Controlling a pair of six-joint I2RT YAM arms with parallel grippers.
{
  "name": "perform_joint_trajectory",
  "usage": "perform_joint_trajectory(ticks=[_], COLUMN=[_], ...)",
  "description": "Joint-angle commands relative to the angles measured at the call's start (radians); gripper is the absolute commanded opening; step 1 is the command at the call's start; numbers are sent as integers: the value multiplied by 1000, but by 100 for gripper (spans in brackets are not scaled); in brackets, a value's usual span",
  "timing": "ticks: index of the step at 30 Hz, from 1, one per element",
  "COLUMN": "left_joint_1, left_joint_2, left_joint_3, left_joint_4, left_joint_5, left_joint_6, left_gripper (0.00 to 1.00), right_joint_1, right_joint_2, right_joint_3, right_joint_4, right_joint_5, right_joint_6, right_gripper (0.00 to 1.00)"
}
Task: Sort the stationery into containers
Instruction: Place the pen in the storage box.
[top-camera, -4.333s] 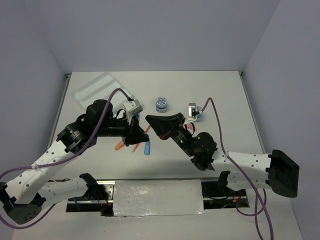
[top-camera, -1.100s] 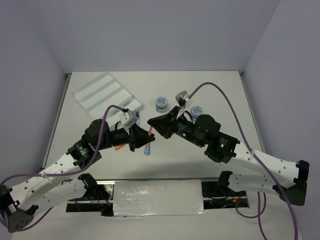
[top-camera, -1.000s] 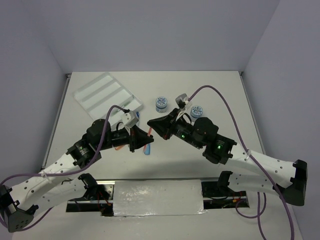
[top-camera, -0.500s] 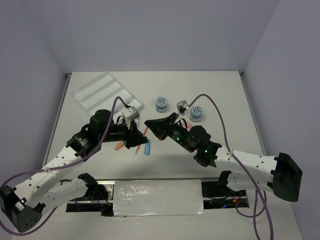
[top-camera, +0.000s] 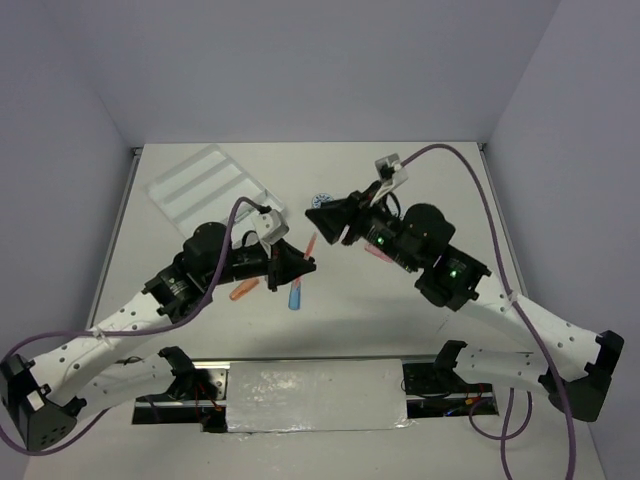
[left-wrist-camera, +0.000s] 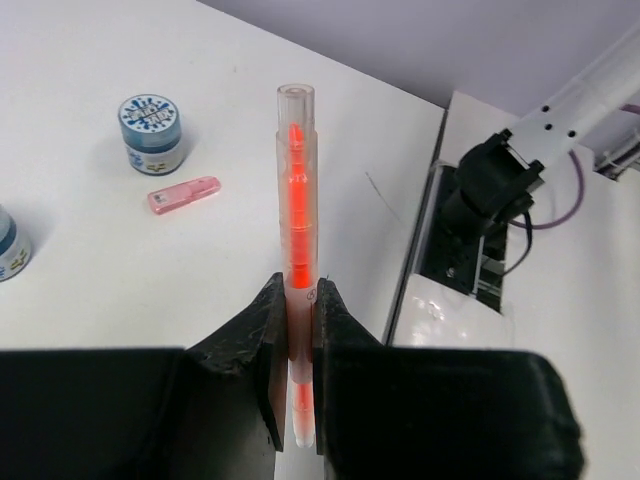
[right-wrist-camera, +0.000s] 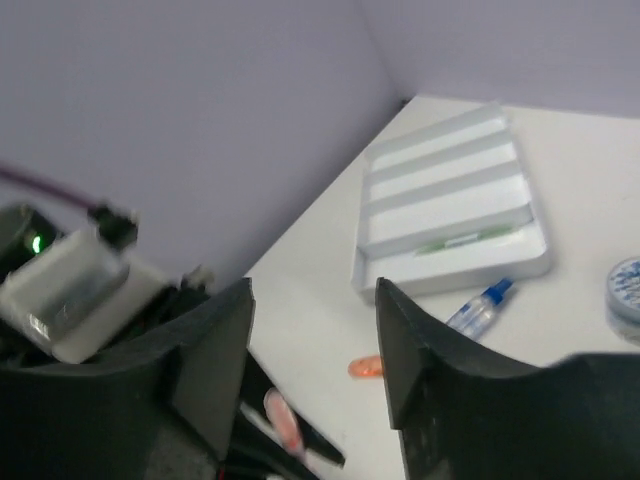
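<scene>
**Orange pen gripped for transfer**

My left claw (left-wrist-camera: 298, 305) is clamped on the orange pen (left-wrist-camera: 296, 180) near its lower end. I judge this leaves the long barrel free to lay into a tray (top-camera: 195, 180) slot — the tray lies well apart, far left. My right claw (right-wrist-camera: 315, 300) stands apart — empty.

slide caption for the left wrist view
Left jaws pinch a thin clear orange-cored pen over the white table.

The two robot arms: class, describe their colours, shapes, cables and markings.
Both the left arm and right arm have white shells with black joints. A purple cable runs along each to a small white camera block at the wrist. The left gripper and right gripper are black wedges with two flat fingers. The right arm shows green lights.
</scene>
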Motion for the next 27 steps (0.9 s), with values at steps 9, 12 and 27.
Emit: perform_joint_trajectory(ticks=[9, 12, 27], left_joint_1=[14, 117, 478], left_joint_2=[223, 327, 855], left_joint_3=[138, 238, 599], left_joint_4=[-90, -157, -393], left_joint_5=[-400, -466, -372], left_joint_6=[236, 382, 637], left_gripper=[0, 0, 15], right_joint_1=[-242, -271, -272], right_joint_2=[-56, -149, -485], right_joint_3=[200, 136, -99], right_joint_4=[-208, -242, -373], right_joint_5=[-63, -17, -89], right_joint_6=[-85, -94, -65], right_gripper=[85, 87, 87])
